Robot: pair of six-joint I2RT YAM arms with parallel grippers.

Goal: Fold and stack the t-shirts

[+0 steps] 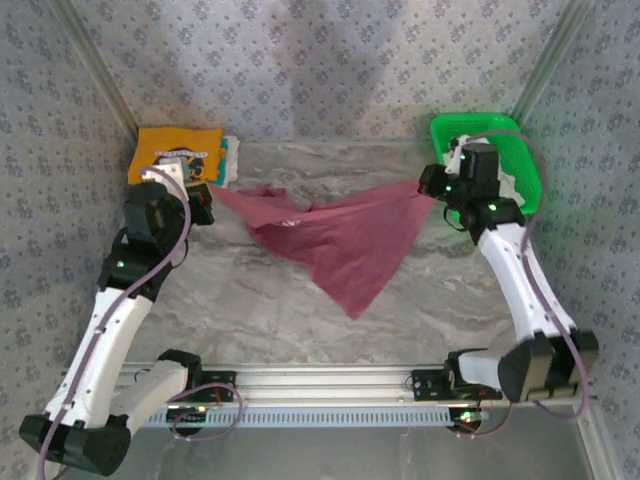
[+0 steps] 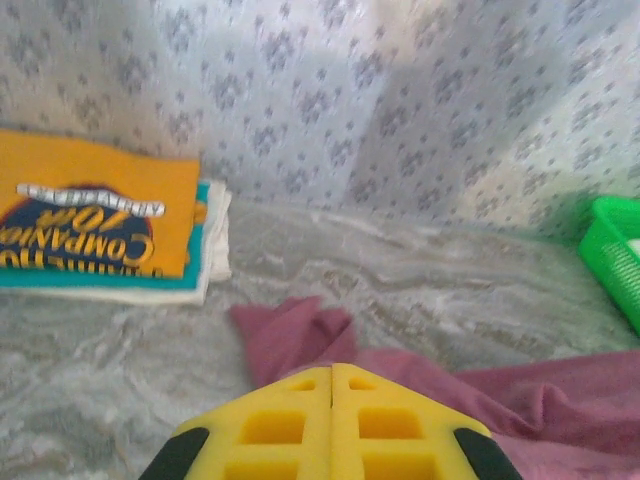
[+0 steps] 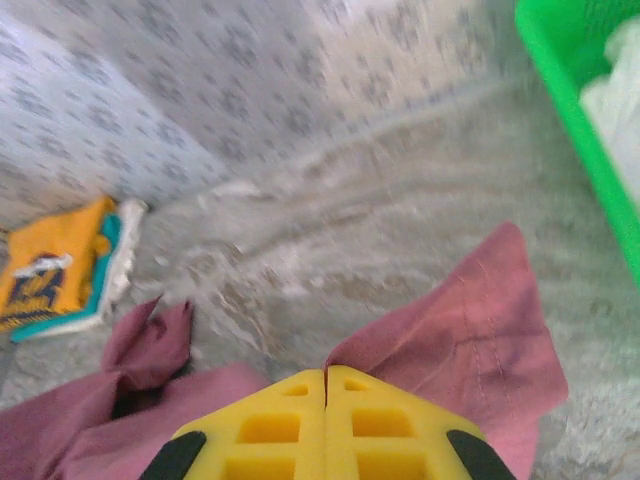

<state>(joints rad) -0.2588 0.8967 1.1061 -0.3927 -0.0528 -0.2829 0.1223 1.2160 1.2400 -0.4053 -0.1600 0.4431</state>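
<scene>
Yellow fingers [image 2: 225, 445] of the left gripper [image 2: 332, 372] are pressed flat against each other with no gap at the tips. The maroon t-shirt [image 2: 290, 335] spreads out from beneath them, so they are clamped on a bunched edge of it. The right gripper [image 3: 326, 375] is closed the same way, its two yellow halves meeting along one thin seam, and maroon cloth fans out on both sides of it. From above, this gripper hovers just beside the green basket [image 1: 480, 122], at the basket's inner edge, and pinches one corner of the shirt there. The shirt stretches away from the basket in a long, sagging band to the left gripper, well apart from the basket. The shirt's widest part hangs down in a point onto the marble-patterned table [image 1: 250, 310], between the two arms. Well apart from the basket, in the opposite far corner of the table, lies a folded stack. On top is a yellow-orange t-shirt [image 1: 175, 150] with dark-blue lettering, beneath it a teal t-shirt [image 2: 100, 283], and at the bottom a white t-shirt [image 2: 215, 235]. The left gripper is just beside this stack. Inside the basket lies some white cloth [image 3: 615, 100], too blurred to tell what it is. Patterned fabric walls [image 1: 320, 60] rise behind the basket.
</scene>
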